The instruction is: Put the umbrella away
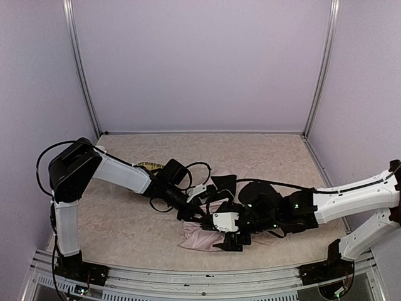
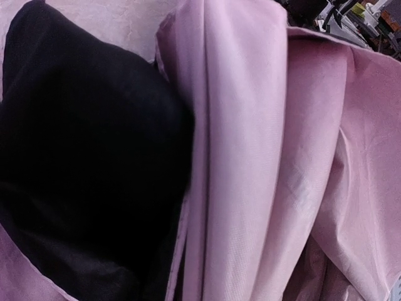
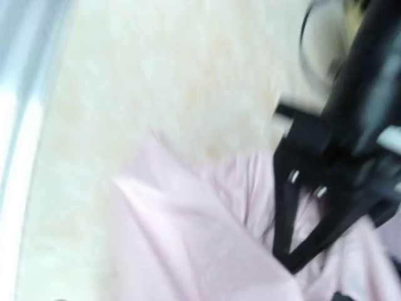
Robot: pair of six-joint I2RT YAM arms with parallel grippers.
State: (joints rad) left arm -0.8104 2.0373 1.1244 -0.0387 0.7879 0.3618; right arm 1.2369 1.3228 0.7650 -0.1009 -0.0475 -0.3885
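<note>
Right fingers [image 1: 220, 245] look spread wide in the top view, and we see nothing between them. The left fingers [image 1: 190, 214] are nearly shut. From above they are lost among dark parts, and their own camera does not show them.

The umbrella [image 1: 199, 239] lies in a messy heap on the desk [image 1: 125, 219], at 6 o'clock in the top view. We think its long way runs from pink cloth at 8 o'clock to black cloth at 2 o'clock, but the heap makes that hard to tell. Pink cloth lies just under the right fingers and toward 9 o'clock of them. From the left fingers it lies toward 6 o'clock. Neither arm looks clearly nearer.

Only the top view shows both arms. The left wrist view is very close to the cloth, with pink folds at 3 o'clock and black lining at 9 o'clock. The right wrist view is blurry and shows pink cloth lying on the pale desk.
</note>
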